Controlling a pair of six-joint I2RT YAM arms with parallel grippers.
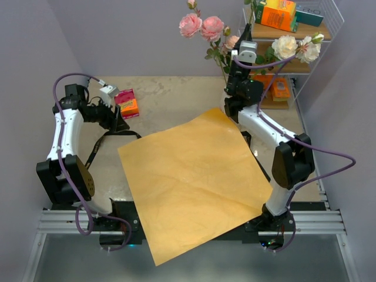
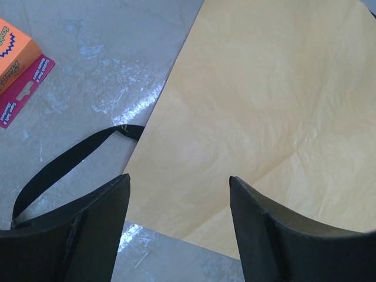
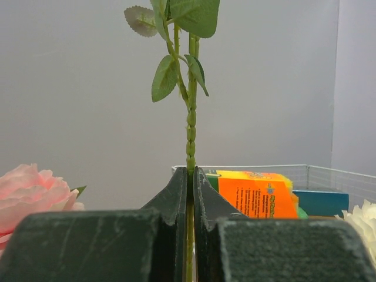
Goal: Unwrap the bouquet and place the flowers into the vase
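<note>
The bouquet is undone: its orange-tan paper (image 1: 194, 182) lies flat and spread across the middle of the table, also filling the left wrist view (image 2: 264, 106). The black ribbon (image 1: 100, 145) lies loose by the paper's left corner. Pink roses (image 1: 201, 26) and cream roses (image 1: 294, 47) stand upright at the back. My right gripper (image 1: 236, 66) is among them, shut on one green stem (image 3: 190, 129) held upright. My left gripper (image 2: 179, 182) hangs open and empty over the paper's left edge. The vase is hidden.
An orange box (image 1: 129, 107) and a pink pack (image 1: 124, 96) lie at the back left, near my left gripper (image 1: 120, 122). A wire shelf (image 1: 317, 29) at the back right holds orange boxes (image 1: 276, 13). The ribbon (image 2: 64, 161) loops toward the left fingers.
</note>
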